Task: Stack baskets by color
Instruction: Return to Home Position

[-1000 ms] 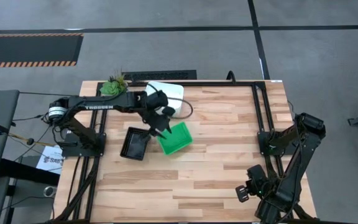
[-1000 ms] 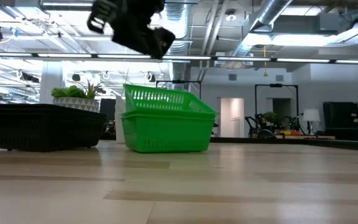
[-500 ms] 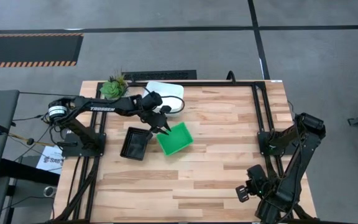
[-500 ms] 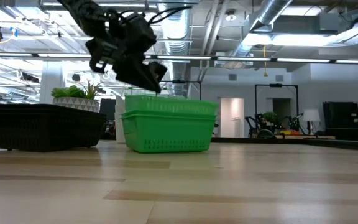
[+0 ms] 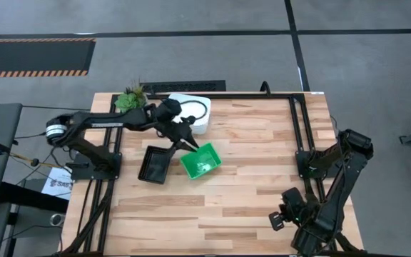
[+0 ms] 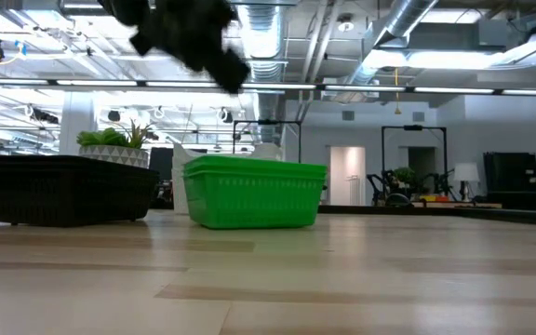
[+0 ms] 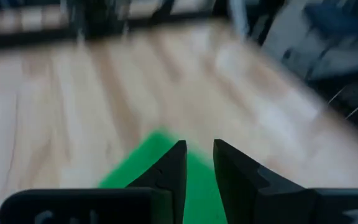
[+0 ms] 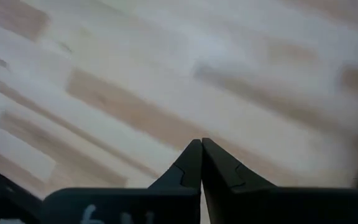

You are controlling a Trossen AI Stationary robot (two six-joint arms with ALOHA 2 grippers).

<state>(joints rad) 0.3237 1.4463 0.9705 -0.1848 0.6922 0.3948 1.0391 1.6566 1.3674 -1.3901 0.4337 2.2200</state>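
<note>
A stack of nested green baskets (image 5: 200, 160) (image 6: 254, 193) rests bottom-down on the table's left half. A black basket (image 5: 155, 164) (image 6: 63, 189) stands just to its left. A white basket (image 5: 195, 107) sits at the far edge, partly under my left arm. My left gripper (image 5: 190, 145) (image 7: 199, 155) hovers above the green stack's far left corner. Its fingers stand a narrow gap apart with nothing between them. My right gripper (image 5: 274, 220) (image 8: 201, 144) waits shut over bare wood at the near right.
A potted green plant (image 5: 129, 98) (image 6: 110, 140) stands at the table's far left corner. A black frame rail (image 5: 295, 128) runs from far to near on the right. Bare wood lies between the green stack and that rail.
The top green basket was tilted with its left end high. It has settled level into the one below. My left gripper dipped toward its rim, then rose again and drew back a little toward the far left, turning as it went.
</note>
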